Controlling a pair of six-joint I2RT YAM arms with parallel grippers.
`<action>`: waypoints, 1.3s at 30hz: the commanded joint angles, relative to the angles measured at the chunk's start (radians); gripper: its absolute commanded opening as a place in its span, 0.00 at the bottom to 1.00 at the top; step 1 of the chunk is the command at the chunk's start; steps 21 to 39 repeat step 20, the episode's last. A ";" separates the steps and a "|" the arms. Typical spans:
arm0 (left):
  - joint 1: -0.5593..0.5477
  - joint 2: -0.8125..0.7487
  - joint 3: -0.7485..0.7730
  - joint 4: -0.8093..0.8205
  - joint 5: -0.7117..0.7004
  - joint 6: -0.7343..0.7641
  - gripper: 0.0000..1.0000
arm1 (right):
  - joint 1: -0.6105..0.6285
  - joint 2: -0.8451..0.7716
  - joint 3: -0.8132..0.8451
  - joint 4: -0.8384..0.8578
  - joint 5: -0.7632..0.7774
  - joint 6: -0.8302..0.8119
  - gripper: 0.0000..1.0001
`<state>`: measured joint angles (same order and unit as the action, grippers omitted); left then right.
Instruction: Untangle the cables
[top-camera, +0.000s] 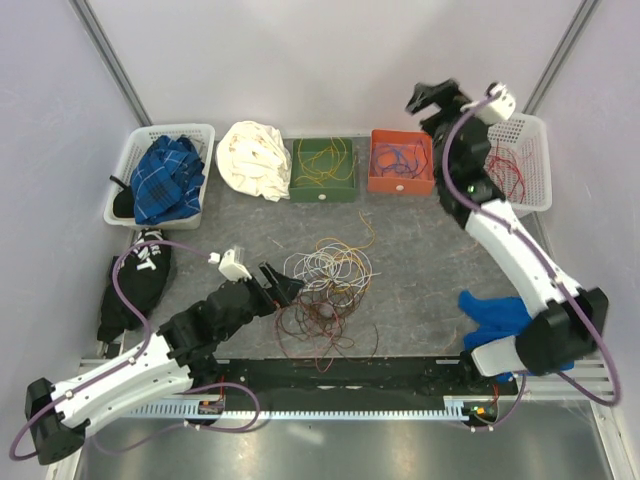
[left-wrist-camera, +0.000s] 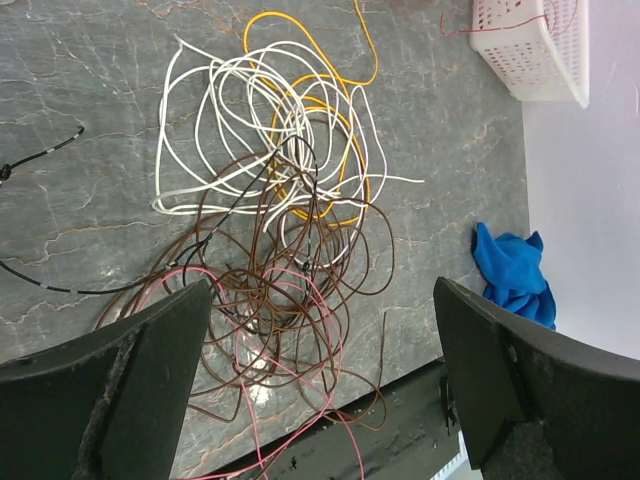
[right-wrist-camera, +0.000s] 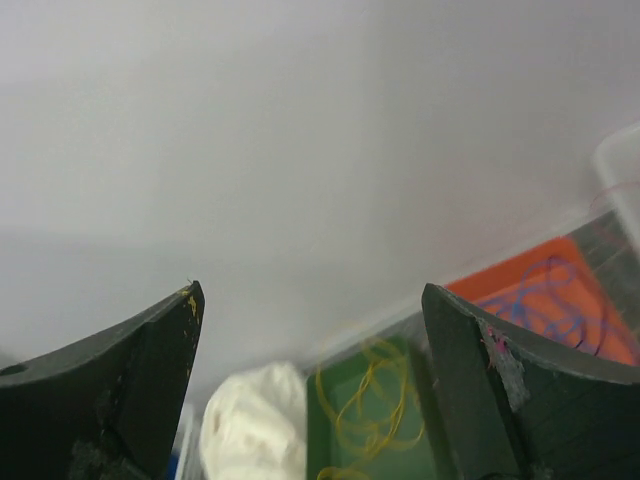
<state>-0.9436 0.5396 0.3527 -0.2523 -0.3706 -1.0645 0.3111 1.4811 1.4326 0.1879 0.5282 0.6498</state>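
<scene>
Hovering spread and empty, the left fingers (left-wrist-camera: 150, 360) frame the cable tangle (left-wrist-camera: 290, 250); best pinch only the white cable (left-wrist-camera: 160, 160) beyond their tips. The right fingers (right-wrist-camera: 130, 370) are spread and empty too.

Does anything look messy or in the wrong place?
Yes. A knotted pile of wires lies loose mid-table, while the green box and orange box behind hold sorted ones. A blue cloth lies crumpled near the front right.

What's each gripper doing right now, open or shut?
Left gripper: open, empty, by the tangle.
Right gripper: open, empty.
</scene>
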 joint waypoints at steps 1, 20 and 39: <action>0.000 0.026 0.067 -0.053 -0.017 0.025 1.00 | 0.245 -0.163 -0.318 0.238 -0.007 -0.079 0.98; 0.002 0.209 0.206 -0.145 -0.002 0.164 1.00 | 0.784 -0.567 -0.817 -0.024 0.112 -0.222 0.98; 0.002 0.209 0.206 -0.145 -0.002 0.164 1.00 | 0.784 -0.567 -0.817 -0.024 0.112 -0.222 0.98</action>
